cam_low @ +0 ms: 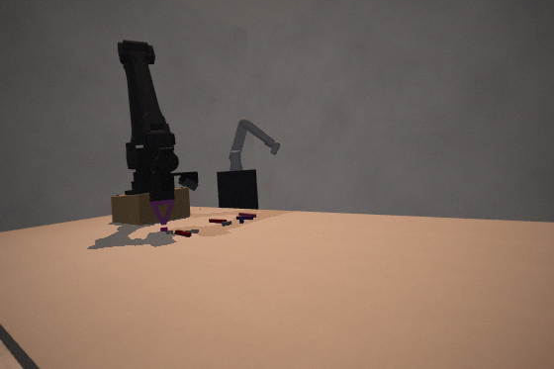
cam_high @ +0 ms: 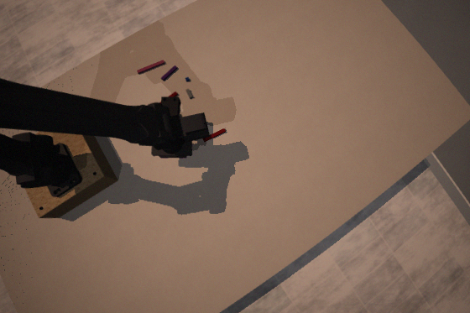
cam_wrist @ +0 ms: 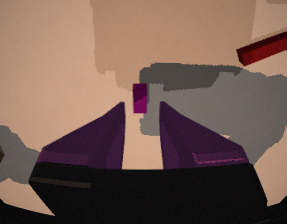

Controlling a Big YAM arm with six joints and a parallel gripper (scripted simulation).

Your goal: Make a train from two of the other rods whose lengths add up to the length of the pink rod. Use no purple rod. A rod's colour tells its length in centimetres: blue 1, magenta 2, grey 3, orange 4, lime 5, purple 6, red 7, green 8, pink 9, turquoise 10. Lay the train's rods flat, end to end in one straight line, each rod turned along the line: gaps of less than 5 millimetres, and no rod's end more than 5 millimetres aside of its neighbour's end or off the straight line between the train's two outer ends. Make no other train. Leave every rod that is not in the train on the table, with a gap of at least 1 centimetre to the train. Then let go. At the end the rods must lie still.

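A small magenta rod (cam_wrist: 139, 98) lies flat on the table just beyond my fingertips, in line with the gap between them. My gripper (cam_wrist: 142, 109) points straight down, with its purple fingers partly open and nothing between them. In the exterior view the gripper (cam_low: 162, 217) hovers just above the magenta rod (cam_low: 163, 229). A red rod (cam_high: 215, 134) lies to the right and also shows in the wrist view (cam_wrist: 263, 48). The pink rod (cam_high: 151, 66), a purple rod (cam_high: 169, 73), a blue rod (cam_high: 188, 79) and a grey rod (cam_high: 190, 93) lie further back. A second red rod (cam_high: 173, 95) is partly hidden behind my wrist.
My arm's wooden base block (cam_high: 67, 170) stands at the left of the table. In the exterior view a grey arm on a black box (cam_low: 237, 188) stands beyond the table's far edge.
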